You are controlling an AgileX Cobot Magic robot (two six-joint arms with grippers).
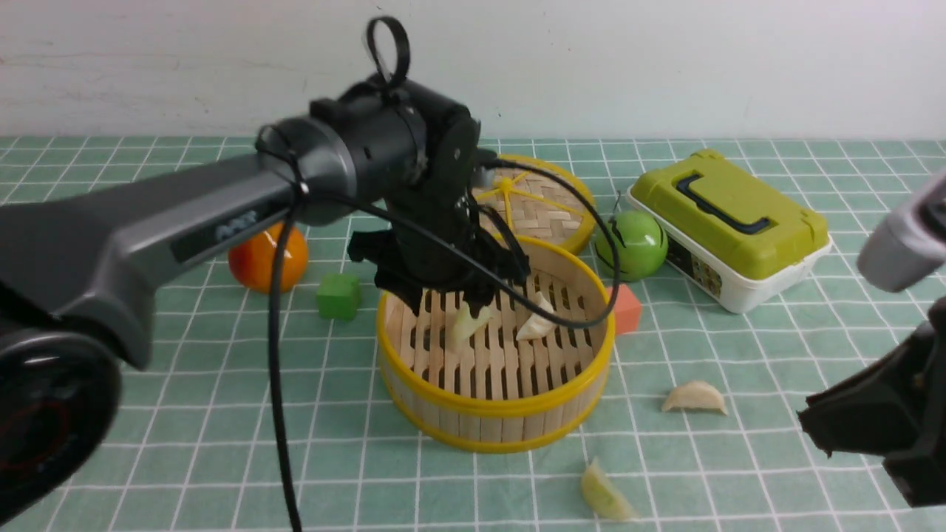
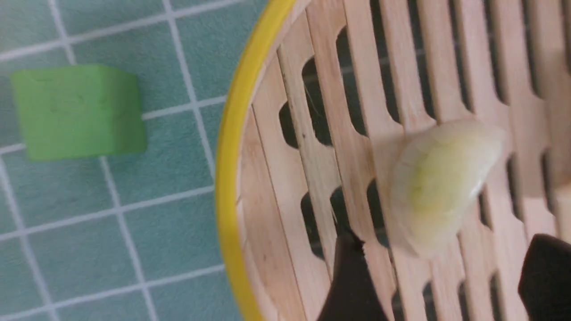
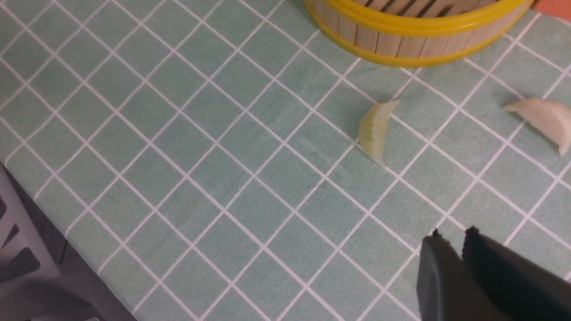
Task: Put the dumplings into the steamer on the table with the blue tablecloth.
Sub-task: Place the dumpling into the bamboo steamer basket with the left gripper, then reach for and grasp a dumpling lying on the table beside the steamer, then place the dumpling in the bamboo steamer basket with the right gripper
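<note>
1. Nearest, low in the front view and right of centre, a pale crescent dumpling (image 1: 606, 491) lies on the teal-green cloth with a white grid (image 1: 222, 443), apart from the basket.
2. At the frame's right edge the right gripper (image 3: 453, 236) hovers over bare cloth. Its dark fingers are nearly together, with only a slit between them and nothing in it.
3. A cream dumpling (image 1: 695, 397) lies on the cloth right of the basket, near it but not touching.
4. In the centre sits the round bamboo steamer with yellow rims (image 1: 495, 405). On its slatted floor rest a yellowish dumpling (image 1: 467, 325) and a whiter dumpling (image 1: 536, 324).
5. The left gripper (image 2: 446, 267) hangs above the steamer, jaws wide apart. The yellowish dumpling lies just beyond the tips, gripped by neither.
6. Left of the basket stand a small green cube (image 1: 338, 295) and, farther back, an orange-red round fruit (image 1: 267, 258). To the right are a coral block (image 1: 628, 309) and a glossy green apple (image 1: 634, 245).
7. Farthest are the flat woven lid with yellow spokes (image 1: 532, 207) and a white box with a lime-green lid (image 1: 728, 222). The box's side label and the mark on the left forearm are too blurred to read.
</note>
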